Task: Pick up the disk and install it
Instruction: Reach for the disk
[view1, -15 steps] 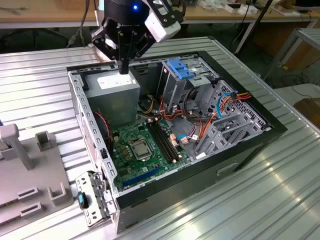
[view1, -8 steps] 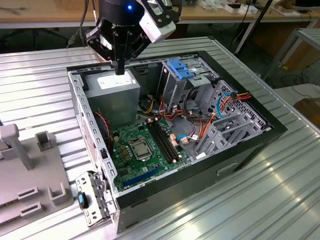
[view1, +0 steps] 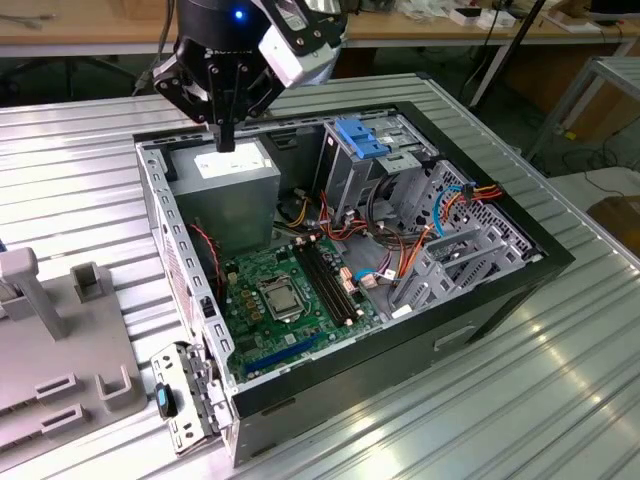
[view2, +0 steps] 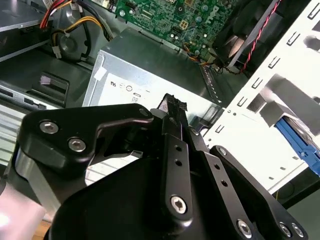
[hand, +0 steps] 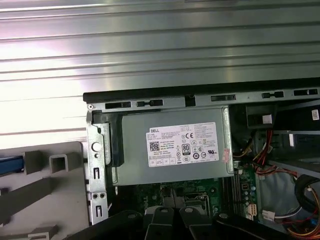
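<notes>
In the exterior view, your gripper (view1: 226, 143) hangs at the upper left of the frame. Its jaws are clenched on nothing, tip over the power supply (view1: 225, 185) inside the open computer case (view1: 480, 300). The first wrist view catches the disk (hand: 10, 164), a blue sliver at the grey fixture (hand: 65, 200) outside the case.

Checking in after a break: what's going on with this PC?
A robot arm's gripper hangs just above the power supply in one corner of the open PC case. Its jaws look shut with nothing between them, so nothing has been picked up yet.
</notes>
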